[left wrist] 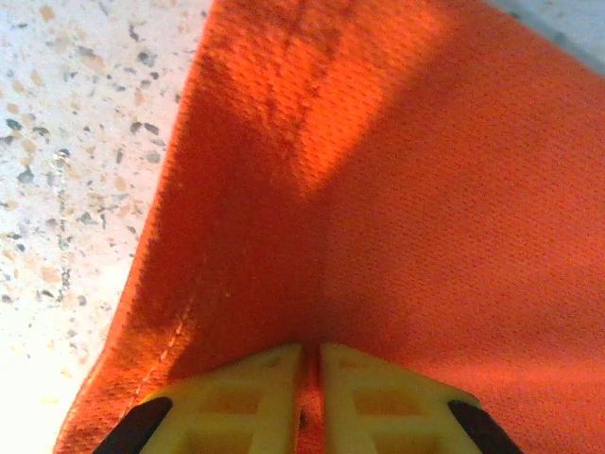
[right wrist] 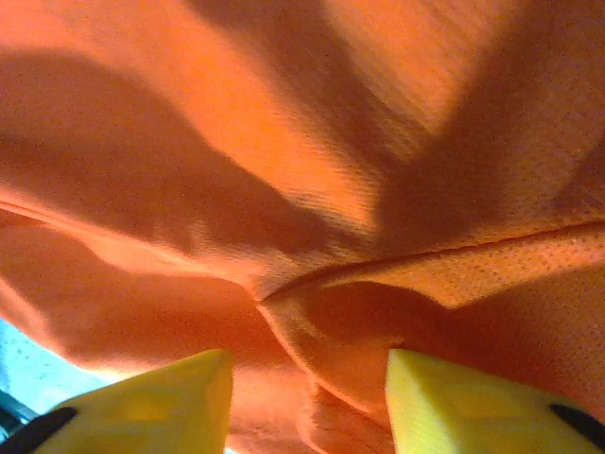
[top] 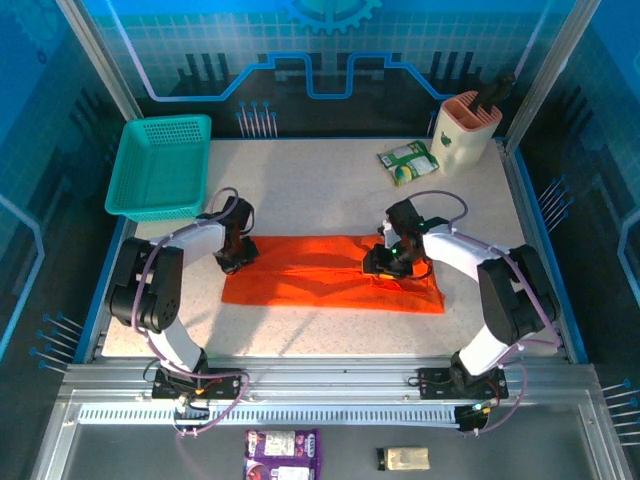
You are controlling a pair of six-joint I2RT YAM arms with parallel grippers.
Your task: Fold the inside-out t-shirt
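Observation:
The inside-out t-shirt (top: 320,278) lies as a long orange strip across the middle of the table. My left gripper (top: 236,262) is at its left end. In the left wrist view the yellow fingers (left wrist: 250,397) stand almost together, and the orange cloth (left wrist: 397,189) lies flat beneath the left gripper (left wrist: 310,364). My right gripper (top: 387,265) is down on the strip's right part. In the right wrist view the right gripper (right wrist: 309,369) is open, its tips apart over bunched folds of cloth (right wrist: 284,170).
A teal mesh basket (top: 160,165) sits at the back left. A beige holder (top: 465,130) and a green packet (top: 408,160) are at the back right. Bare speckled table (top: 320,335) lies in front of the shirt. Purple packets (top: 282,452) lie below the rail.

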